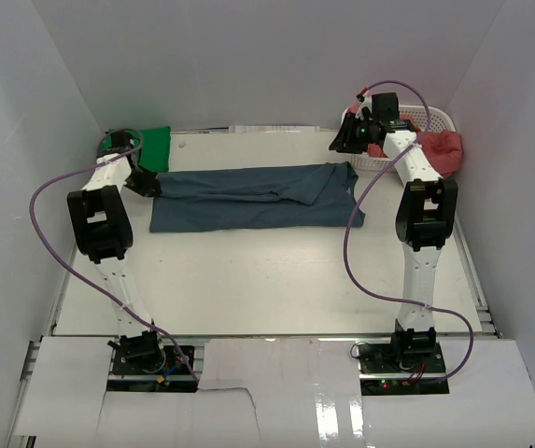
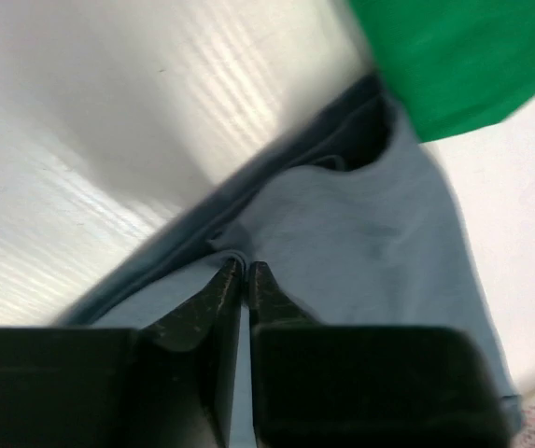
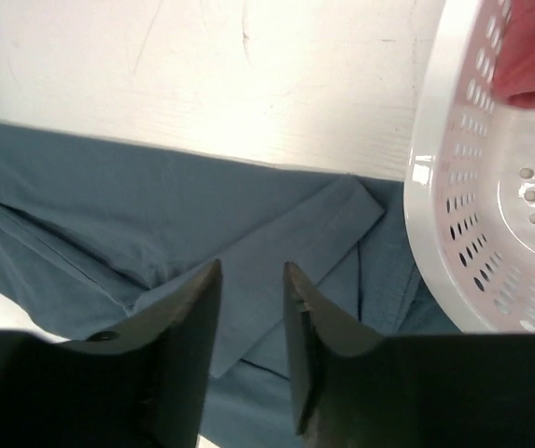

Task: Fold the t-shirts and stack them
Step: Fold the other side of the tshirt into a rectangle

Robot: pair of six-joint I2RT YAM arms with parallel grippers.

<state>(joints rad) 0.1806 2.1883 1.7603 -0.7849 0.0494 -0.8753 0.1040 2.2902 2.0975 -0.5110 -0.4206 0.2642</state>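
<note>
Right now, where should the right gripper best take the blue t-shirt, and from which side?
Pinch the blue t-shirt at its folded sleeve corner beside the basket, coming straight down: it lies flat, edge free, by the open right gripper.

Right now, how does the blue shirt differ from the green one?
The blue t-shirt lies stretched sideways across the middle of the table, folded over itself. The green t-shirt sits in the far left corner, folded into a compact rectangle. Both are plain cloth.
</note>
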